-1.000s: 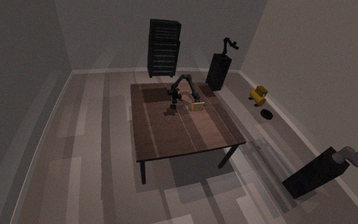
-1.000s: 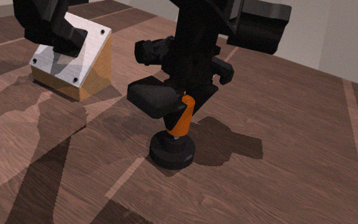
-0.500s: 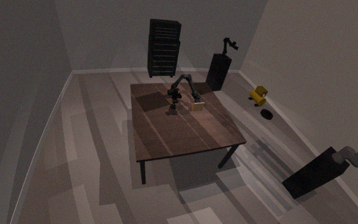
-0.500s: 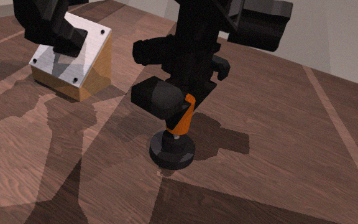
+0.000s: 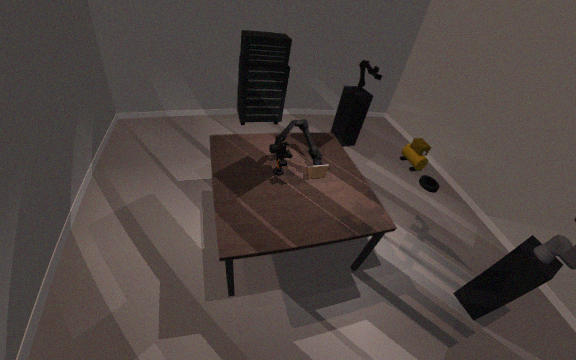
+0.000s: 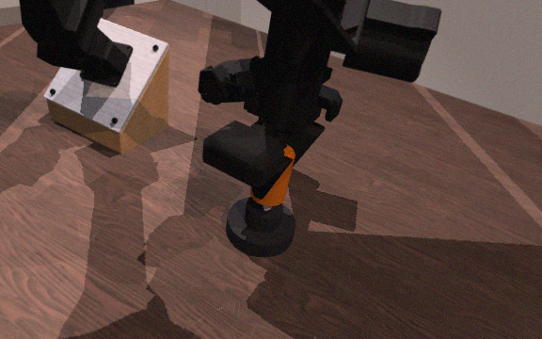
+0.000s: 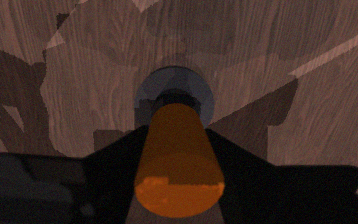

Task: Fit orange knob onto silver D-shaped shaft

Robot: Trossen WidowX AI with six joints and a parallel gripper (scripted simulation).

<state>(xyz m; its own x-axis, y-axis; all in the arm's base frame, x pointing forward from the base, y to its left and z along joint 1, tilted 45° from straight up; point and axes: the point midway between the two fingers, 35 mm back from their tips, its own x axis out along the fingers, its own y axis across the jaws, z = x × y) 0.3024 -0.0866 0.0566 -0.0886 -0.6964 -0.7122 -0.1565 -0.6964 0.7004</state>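
The orange knob (image 5: 278, 164) (image 6: 279, 186) (image 7: 178, 150) is between the fingers of my gripper (image 6: 281, 175) (image 7: 176, 132), which is shut on it. In the exterior view the knob leans, its top to the right. The dark round pedestal (image 5: 278, 171) (image 6: 263, 246) (image 7: 147, 92) stands on the table with a raised collar, directly under the knob's lower end. A small bit of the silver shaft (image 6: 267, 208) shows between the collar and the knob. The knob hides the rest of the shaft, and its flat side cannot be made out. The knob's hole is hidden underneath.
A wooden wedge block (image 5: 317, 172) (image 6: 151, 104) with a sloped metal plate (image 6: 141, 54) stands to one side of the pedestal, with the arm's dark base on the plate. The wooden table (image 5: 288, 215) carries hard-edged shadows. A tall cabinet (image 5: 263, 75) stands behind the table.
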